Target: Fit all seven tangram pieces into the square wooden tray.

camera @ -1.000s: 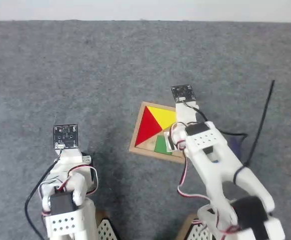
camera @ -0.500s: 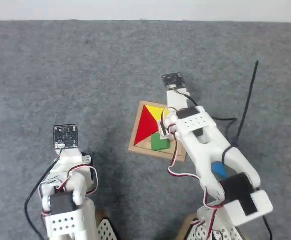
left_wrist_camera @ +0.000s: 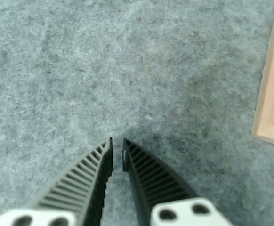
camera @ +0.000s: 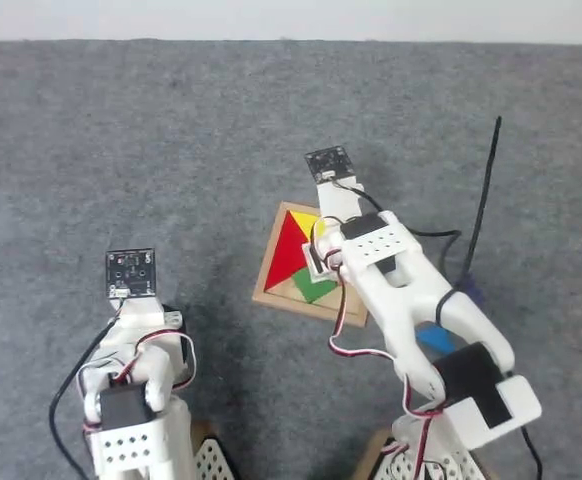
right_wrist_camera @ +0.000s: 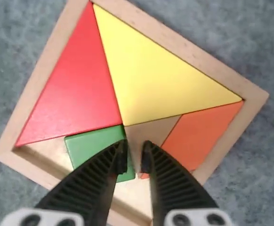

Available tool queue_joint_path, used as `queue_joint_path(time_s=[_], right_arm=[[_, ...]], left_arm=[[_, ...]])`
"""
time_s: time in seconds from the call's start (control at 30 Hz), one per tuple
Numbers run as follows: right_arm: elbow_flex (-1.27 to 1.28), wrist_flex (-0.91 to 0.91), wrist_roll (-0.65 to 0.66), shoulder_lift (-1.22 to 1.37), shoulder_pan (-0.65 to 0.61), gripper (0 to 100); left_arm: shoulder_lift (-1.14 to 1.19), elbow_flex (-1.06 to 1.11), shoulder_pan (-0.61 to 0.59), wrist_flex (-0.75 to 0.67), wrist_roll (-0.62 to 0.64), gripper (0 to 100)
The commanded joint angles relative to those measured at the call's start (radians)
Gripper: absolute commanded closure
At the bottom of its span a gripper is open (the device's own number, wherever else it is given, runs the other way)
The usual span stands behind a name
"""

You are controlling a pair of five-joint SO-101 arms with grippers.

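The square wooden tray [right_wrist_camera: 40, 77] holds a red triangle [right_wrist_camera: 76, 94], a yellow triangle [right_wrist_camera: 151, 75], an orange piece [right_wrist_camera: 198, 132] and a green square [right_wrist_camera: 92, 148]. A strip of bare wood lies between the green and orange pieces. My right gripper [right_wrist_camera: 133, 155] hangs shut and empty over that strip, one finger against the green square's edge. In the high view the right arm [camera: 401, 290] covers half of the tray [camera: 271, 260]. A blue piece [camera: 434, 338] and a purple piece [camera: 468, 292] lie on the carpet beside that arm. My left gripper [left_wrist_camera: 117, 143] is shut and empty over bare carpet.
Grey carpet covers the whole table. The left arm [camera: 136, 350] stays near the front left, with the tray's corner [left_wrist_camera: 269, 84] off to its side. A black cable [camera: 486, 190] trails from the right arm across the carpet on the right.
The right arm has swung left and forward over the tray. The tray has slid slightly left and the green square has turned. The left arm has not moved.
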Motion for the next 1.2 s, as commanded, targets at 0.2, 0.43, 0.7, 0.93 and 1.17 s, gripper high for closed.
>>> queue_joint_path(time_s=[0.2,0.43,0.7,0.93,1.17], right_arm=[[0.028,0.007,0.055,-0.225,0.061,93.9],[0.092,0.036,0.273,-0.487,0.495,93.9],[0.121,0.338,0.473,-0.427,0.625,93.9],[0.233,0.515,0.876,-0.587,0.621,89.0],[0.436,0.628,1.247,-0.725,0.587,72.3]], left_arm=[[-0.017,-0.005,0.006,0.003,-0.005,96],[-0.017,-0.005,0.006,0.003,-0.005,96],[-0.017,-0.005,0.006,0.003,-0.005,96],[-0.017,-0.005,0.006,0.003,-0.005,96],[-0.017,-0.005,0.006,0.003,-0.005,96]])
